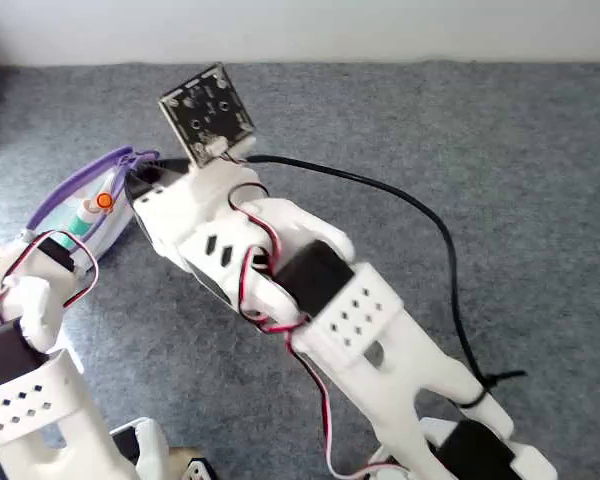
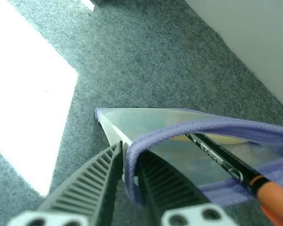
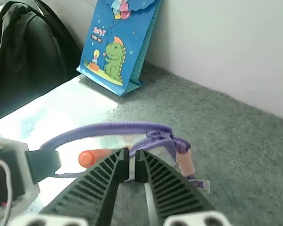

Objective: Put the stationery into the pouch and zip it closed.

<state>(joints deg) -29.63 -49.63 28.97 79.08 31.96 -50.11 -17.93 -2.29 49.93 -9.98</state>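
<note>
The translucent soft-plastic pouch point(image 1: 112, 228) with a purple zip lies mouth open toward the far left corner of the grey carpet point(image 1: 430, 130), with a black marker with an orange cap point(image 2: 221, 157) inside. The pouch looks light, limp and slippery, so it would likely slide unless held. The left gripper point(image 2: 127, 150) pinches the zip edge. The right gripper point(image 3: 132, 157) is closed just beside the pink zip pull point(image 3: 184, 159), the best place to hold.

Strong daylight reaches you: a sun patch point(image 2: 23, 94) glares pure white on the carpet point(image 2: 146, 56) in both wrist views. Your high view is lit softly and evenly.
</note>
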